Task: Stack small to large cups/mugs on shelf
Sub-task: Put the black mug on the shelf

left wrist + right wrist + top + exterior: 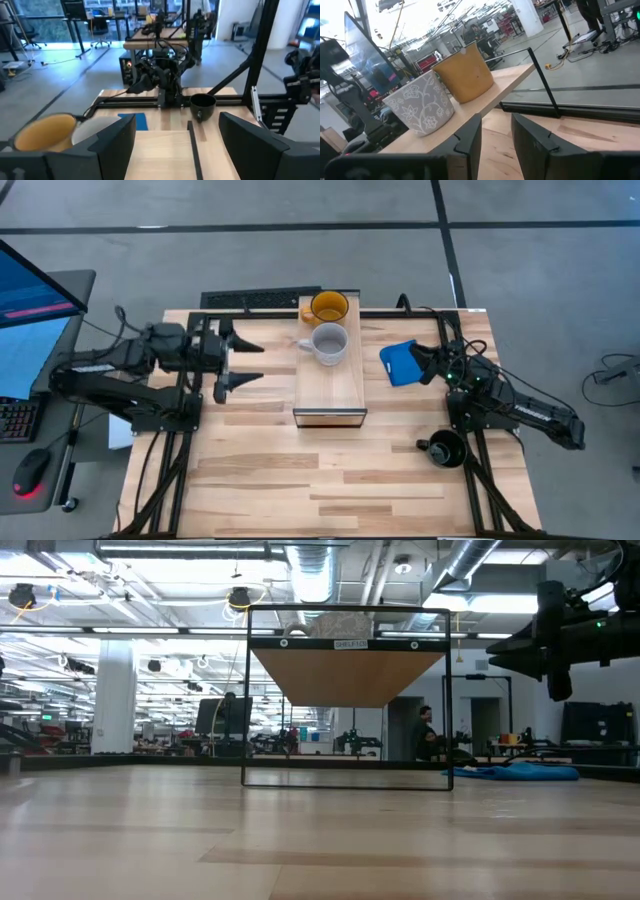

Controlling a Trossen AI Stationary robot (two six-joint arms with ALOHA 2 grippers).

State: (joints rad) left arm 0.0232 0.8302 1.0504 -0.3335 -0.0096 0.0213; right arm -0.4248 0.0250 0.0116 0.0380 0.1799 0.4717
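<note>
The bench (pixel 260 480) carries the shelf (pixel 330 385) down its middle, long axis running from the near edge toward the far edge, with an arm parked on either side of it. The left claw (pixel 245 358) hangs just beside the shelf's left flank, its fingers (pixel 112 142) spread wide and holding nothing, pointing across the plank top. The right claw (pixel 425 363) sits on the opposite side, near the flat blue object (pixel 400 363) and facing the shelf; its fingers (pixel 470 137) stand a narrow gap apart with nothing between them, so I read it as released too.

Two mugs already stand on the shelf's far half: the yellow-orange mug (pixel 328 307) at the far end and the grey-white mug (pixel 327 343) just nearer, close to touching, both off to the left in each claw's view.

The black mug (pixel 445 448) is the one left off the shelf. It stands upright on the bench, nearer the near edge than the right claw and slightly to its outer side, close by that arm's base, handle pointing toward the shelf side. From the left claw it lies clear across the shelf. The right arm is plainly nearer, and I'd judge it must swing back toward its own base to reach it.
</note>
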